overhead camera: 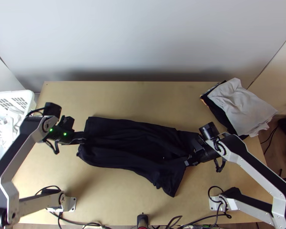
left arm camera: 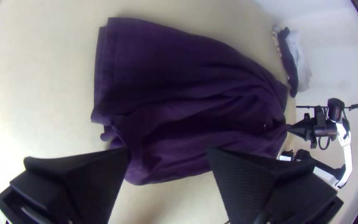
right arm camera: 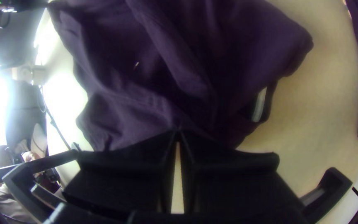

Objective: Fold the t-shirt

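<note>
T-shirt [overhead camera: 124, 145] v. dk, near-blk, w/ tiny wht speck; surface [overhead camera: 112, 194] lt tan; folded cloth [overhead camera: 238, 105] pale gry, cloth beneath [overhead camera: 216, 110] blk; basket [overhead camera: 28, 95] wht.

A basket [overhead camera: 14, 92] of white cloth [overhead camera: 10, 123] stands left; grey cloth [overhead camera: 238, 105] tops dark cloth [overhead camera: 218, 112] at the desk's [overhead camera: 143, 99] far right.

The left arm [overhead camera: 19, 160] and the right arm [overhead camera: 253, 168] are both showing silver-grey side plates against black upper faces, with rounded black joints linking the long, angular segments. Small screws are dotting the right arm's plates. Two green lights are glowing on the left arm's black wrist [overhead camera: 58, 133]. Thin black cables are looping around both wrists. The left end effector [overhead camera: 83, 138] is displaying wide, tapering black fingers [left arm camera: 245, 182] with fine ribbing; angular black brackets are flanking the right end effector [overhead camera: 188, 161].
</note>
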### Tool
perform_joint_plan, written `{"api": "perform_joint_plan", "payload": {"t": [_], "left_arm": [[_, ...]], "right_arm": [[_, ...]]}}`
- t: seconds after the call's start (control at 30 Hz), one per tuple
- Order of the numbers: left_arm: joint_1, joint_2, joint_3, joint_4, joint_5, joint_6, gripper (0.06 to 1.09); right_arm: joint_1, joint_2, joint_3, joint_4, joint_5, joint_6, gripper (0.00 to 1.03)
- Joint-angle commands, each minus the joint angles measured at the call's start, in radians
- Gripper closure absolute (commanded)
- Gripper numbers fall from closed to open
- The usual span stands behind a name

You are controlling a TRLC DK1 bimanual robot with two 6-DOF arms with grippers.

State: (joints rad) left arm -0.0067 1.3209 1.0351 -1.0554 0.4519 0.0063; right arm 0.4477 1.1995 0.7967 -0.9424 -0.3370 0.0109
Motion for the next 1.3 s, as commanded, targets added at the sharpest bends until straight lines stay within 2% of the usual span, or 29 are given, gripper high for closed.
{"api": "perform_joint_plan", "payload": {"t": [0.0, 0.2, 0.3, 0.5, 0.7, 0.73, 0.77, 0.8, 0.87, 0.9, 1.03, 1.27], "left_arm": [[0.045, -0.098, -0.139, 0.009, -0.042, 0.147, 0.11], [0.229, -0.112, -0.260, 0.028, -0.055, 0.363, 0.11], [0.275, -0.111, -0.325, 0.087, -0.111, 0.451, 0.11], [0.249, -0.120, -0.360, 0.178, -0.122, 0.445, 0.12], [0.200, -0.249, -0.403, 0.253, -0.119, 0.406, 0.13], [0.189, -0.275, -0.408, 0.258, -0.117, 0.403, 0.17], [0.177, -0.299, -0.411, 0.261, -0.114, 0.389, 0.27], [0.165, -0.324, -0.414, 0.270, -0.108, 0.374, 0.42], [0.145, -0.381, -0.428, 0.299, -0.081, 0.345, 0.88], [0.140, -0.408, -0.446, 0.330, -0.068, 0.337, 1.06], [0.114, -0.442, -0.480, 0.367, -0.068, 0.337, 1.05], [0.111, -0.437, -0.466, 0.296, -0.058, 0.339, 1.05]], "right_arm": [[0.002, 0.002, 0.002, 0.001, 0.000, -0.002, 1.00], [0.006, 0.006, -0.005, 0.001, -0.002, 0.003, 1.00], [0.009, 0.006, -0.007, 0.001, -0.002, 0.006, 1.00], [0.028, 0.011, 0.004, 0.001, -0.002, 0.018, 1.00], [0.029, 0.009, -0.007, 0.001, -0.002, 0.024, 1.00], [0.032, 0.009, -0.008, 0.001, -0.002, 0.027, 1.00], [0.039, 0.011, -0.010, 0.001, -0.002, 0.031, 1.00], [0.043, 0.011, -0.011, 0.001, -0.002, 0.034, 1.00], [0.060, 0.012, -0.011, 0.001, -0.002, 0.043, 1.00], [0.066, 0.014, -0.013, 0.001, -0.002, 0.046, 1.00], [0.071, 0.012, -0.008, 0.001, -0.002, 0.054, 1.00], [0.069, -0.002, -0.014, 0.001, -0.002, 0.052, 1.00]]}}
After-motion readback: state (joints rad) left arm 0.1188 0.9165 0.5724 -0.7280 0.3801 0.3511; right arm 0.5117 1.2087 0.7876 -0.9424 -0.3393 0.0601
